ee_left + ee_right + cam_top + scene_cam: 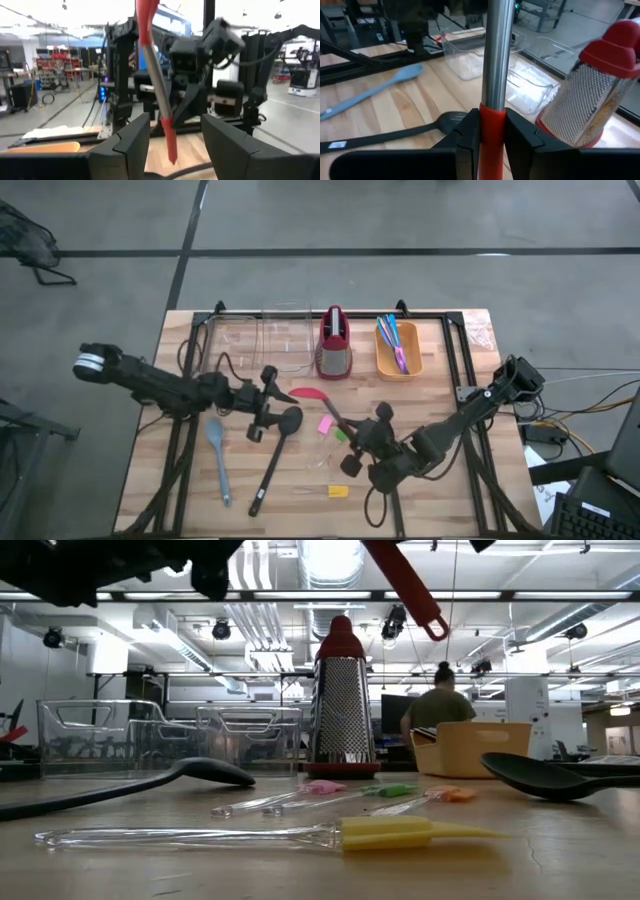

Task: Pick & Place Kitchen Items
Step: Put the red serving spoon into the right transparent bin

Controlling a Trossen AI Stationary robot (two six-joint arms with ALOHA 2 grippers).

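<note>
My right gripper (358,432) is shut on a red spoon (312,396) with a steel shaft, held above the middle of the table. The spoon's bowl points toward my left gripper (272,400), which is open and empty just left of the bowl. A black spoon (275,460) and a grey-blue spoon (217,455) lie flat on the table below my left gripper. Pink (325,423), green (341,435), orange (349,465) and yellow (338,491) blocks lie near my right gripper. In the low view the yellow block (390,832) sits on a clear handle. My right gripper pinches the spoon's red grip (492,125) between its two fingers, right where the grip meets the steel shaft (497,55). The fingers come from the table's right and near side and lie across the handle. The spoon is tilted and clear of the table, its handle end (432,625) free.
A red-and-grey grater (334,340) stands at the back middle. An orange bin (410,365) with colourful cutlery is to its right, and clear bins (270,340) are to its left. A person (440,705) sits in the room beyond the table.
</note>
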